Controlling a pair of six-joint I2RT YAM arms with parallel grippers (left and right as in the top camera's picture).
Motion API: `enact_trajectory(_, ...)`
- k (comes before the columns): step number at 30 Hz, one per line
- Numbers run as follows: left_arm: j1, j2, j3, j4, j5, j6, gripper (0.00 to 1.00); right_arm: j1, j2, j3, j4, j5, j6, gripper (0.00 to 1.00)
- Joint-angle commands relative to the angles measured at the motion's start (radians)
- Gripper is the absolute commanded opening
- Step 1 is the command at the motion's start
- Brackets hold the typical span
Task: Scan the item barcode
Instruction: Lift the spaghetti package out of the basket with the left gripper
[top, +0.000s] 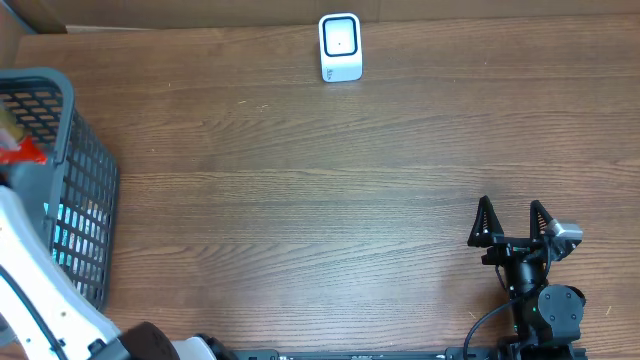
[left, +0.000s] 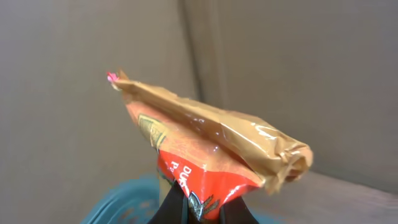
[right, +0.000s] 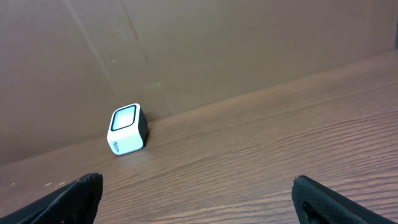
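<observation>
My left gripper (left: 200, 210) was clamped on the lower edge of a crinkly orange-and-tan foil snack packet (left: 211, 140), above the dark grey mesh basket (top: 95, 190) at the left of the brown wooden table (top: 300, 200). My right gripper (top: 512, 222) sat spread wide and empty, well apart from the small white cube scanner (top: 340, 47) by the far edge.
</observation>
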Motion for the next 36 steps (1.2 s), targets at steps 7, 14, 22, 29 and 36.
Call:
enact_trajectory(7,-0.568,-0.167,0.192,0.027,-0.322,0.304,0.04,0.004,-0.005,-0.010,0.006,-0.002,-0.003,1.00)
enact_trajectory(14,-0.976,-0.161,0.195,-0.095,-0.628,0.408,0.04,0.004,-0.005,-0.010,0.006,-0.002,-0.003,1.00)
enact_trajectory(22,-1.116,-0.148,0.193,-0.468,-0.539,0.046,0.04,0.004,-0.005,-0.010,0.006,-0.002,-0.003,1.00)
enact_trajectory(29,-1.115,-0.090,0.193,-0.603,-0.431,0.000,0.33,0.004,-0.005,-0.010,0.006,-0.002,-0.003,1.00)
enact_trajectory(36,-1.051,0.051,0.193,-0.650,-0.392,0.124,0.96,0.004,-0.005,-0.010,0.006,-0.002,-0.003,1.00)
